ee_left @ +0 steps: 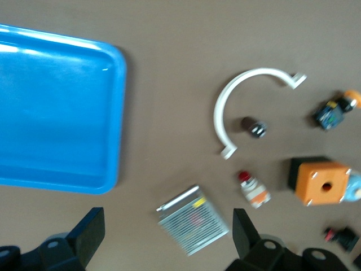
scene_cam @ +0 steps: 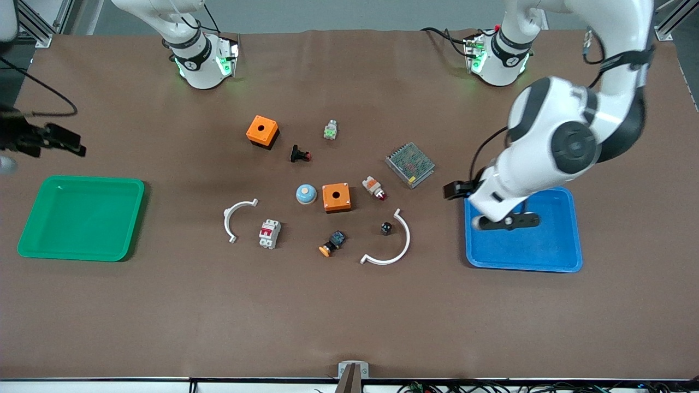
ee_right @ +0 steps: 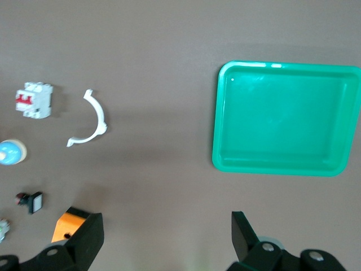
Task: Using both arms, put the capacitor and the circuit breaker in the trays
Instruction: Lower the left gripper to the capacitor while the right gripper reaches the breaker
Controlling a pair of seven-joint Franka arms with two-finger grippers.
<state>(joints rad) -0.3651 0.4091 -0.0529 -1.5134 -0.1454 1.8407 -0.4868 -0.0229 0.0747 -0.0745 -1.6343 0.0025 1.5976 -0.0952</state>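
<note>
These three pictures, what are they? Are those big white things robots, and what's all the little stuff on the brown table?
Yes, two white robot arms, each ending in a black two-finger gripper. The big picture looks down from a high camera facing them. The other two come from small cameras on the arms' wrists.

The left gripper hangs open over the blue tray. The right gripper hangs open above the table beside the green tray. Neither holds anything.

Between the trays lie small electrical parts. The tiny black capacitor sits inside a white curved clip. The white circuit breaker with red levers sits beside another curved clip. There are also two orange boxes, some buttons and a metal mesh box.
</note>
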